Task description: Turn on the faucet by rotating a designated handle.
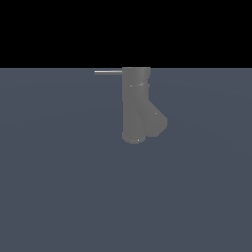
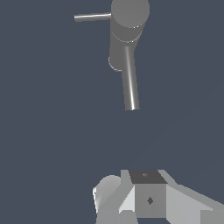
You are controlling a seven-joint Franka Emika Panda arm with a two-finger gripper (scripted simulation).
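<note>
faucet point(image 1: 135, 106) – matt grey | handle point(image 1: 108, 72) – smooth, shiny metal

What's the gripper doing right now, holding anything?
Gripper: cannot tell whether open or closed; only part of it shows in the wrist view. It is clear of the faucet, holding nothing.

Faucet point(image 1: 135, 106) standing upright on flat blue-grey floor point(image 1: 59, 187), centre of exterior view. Body showing as matte grey cylinder, top edge lying level with floor's far edge, black band above. Stubby spout point(image 1: 156, 120) branching off lower body, angling down toward exterior view's right, giving upside-down Y outline. Handle point(image 1: 108, 72), thin light-grey rod, sticking out level from cylinder's top toward exterior view's left, catching a pale highlight along its length. Small bright specks showing on body. No arm appearing in this view.
</note>
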